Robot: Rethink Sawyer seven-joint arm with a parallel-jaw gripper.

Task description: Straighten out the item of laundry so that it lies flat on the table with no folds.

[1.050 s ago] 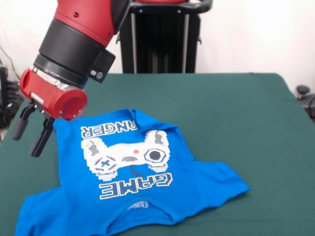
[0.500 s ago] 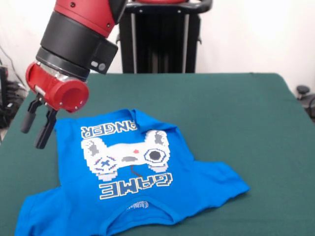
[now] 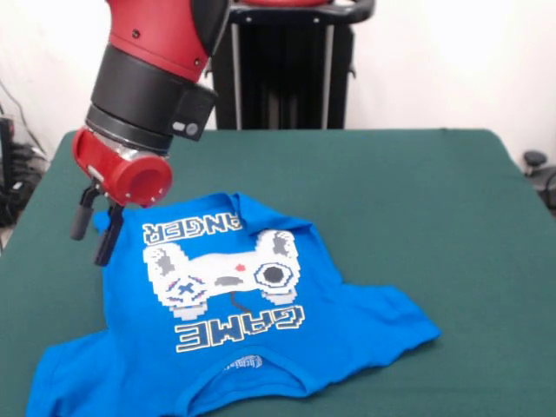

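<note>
Pincer (image 3: 95, 234) hanging parted and empty at the hem corner of the blue T-shirt (image 3: 234, 321), which we are seeing lying on the green desk (image 3: 417, 200), collar nearest us, hem pointing away.

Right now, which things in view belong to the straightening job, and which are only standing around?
Belong to the job:
- blue T-shirt
- green table
- gripper, open, at the shirt's corner

Only around:
- black stand behind the table
- dark object at the right edge
</note>
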